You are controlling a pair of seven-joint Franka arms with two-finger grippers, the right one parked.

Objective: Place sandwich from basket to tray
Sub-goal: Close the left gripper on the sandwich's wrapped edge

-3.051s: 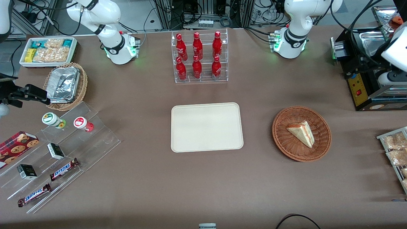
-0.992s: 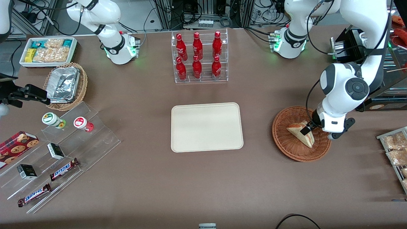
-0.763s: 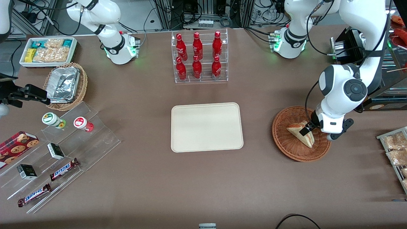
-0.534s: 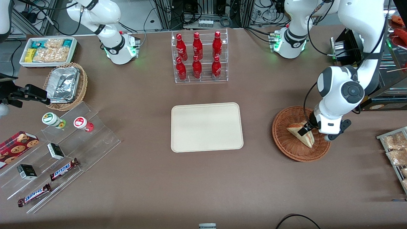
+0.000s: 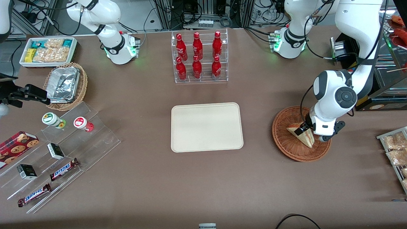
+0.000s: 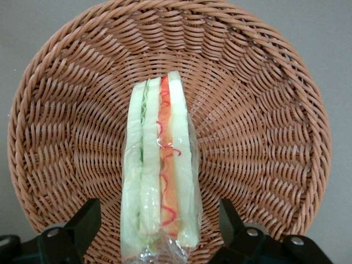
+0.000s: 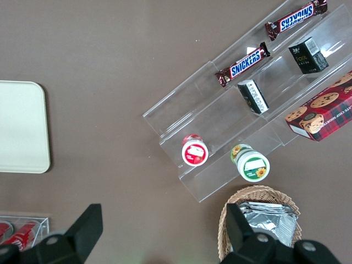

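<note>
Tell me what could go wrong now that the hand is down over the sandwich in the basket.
The hand is open, its fingers straddling the sandwich, apart from it. The sandwich is in loose clear wrap, so closing may pinch film and let it slip on the lift. A hard squeeze could crush the soft bread. The light basket might shift if a fingertip catches its weave. The tray sits in the middle of the table.

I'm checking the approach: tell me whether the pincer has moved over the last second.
Yes. The pincer has crept toward the tray and slightly farther from the front camera, judged against the basket. It straddles the sandwich, fingers open.
</note>
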